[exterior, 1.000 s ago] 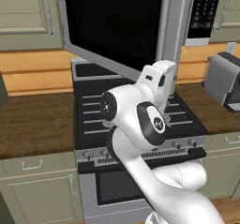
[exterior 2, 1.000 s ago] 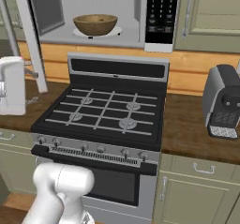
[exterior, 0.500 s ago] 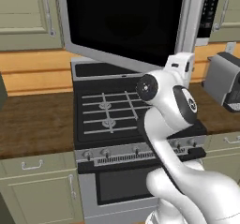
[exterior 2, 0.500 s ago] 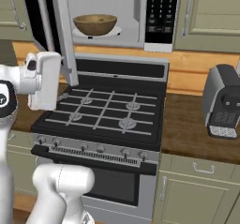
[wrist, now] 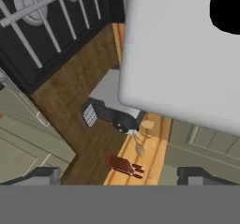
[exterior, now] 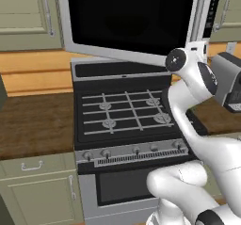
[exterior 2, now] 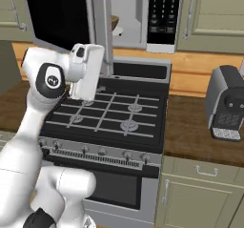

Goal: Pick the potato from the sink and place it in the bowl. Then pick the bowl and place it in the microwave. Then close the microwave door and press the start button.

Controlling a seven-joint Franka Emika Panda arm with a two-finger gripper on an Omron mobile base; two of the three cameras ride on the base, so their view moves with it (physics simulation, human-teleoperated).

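- Microwave door (exterior: 127,19) is the thing in hand: with the bowl (exterior 2: 114,23) already sitting inside the microwave (exterior 2: 143,15), I judge the robot is working on the closing step, with the start button yet to be pressed.
- Nearest to the base, the stove (exterior 2: 107,119) is lying under the arm, and the gripper (exterior 2: 88,74) is hanging over its far left burners, just beside the door's free edge; whether it is touching the door I cannot tell.
- Whether the fingers (wrist: 44,175) are parted or closed I cannot tell; their tips are showing wide apart at the bottom of the hand view with nothing between them, pointing down at the wooden counter (wrist: 77,96) and a coffee machine (exterior 2: 228,103).
- Farther back, the door is standing partly open, swung out to the left of the cavity, its black glass facing the near left, its long axis running across and its bar handle (exterior 2: 101,26) upright.
- Next move, as I judge it: pushing the free edge to the far right until the door is shutting flush, then reaching for the black keypad panel (exterior 2: 163,12).
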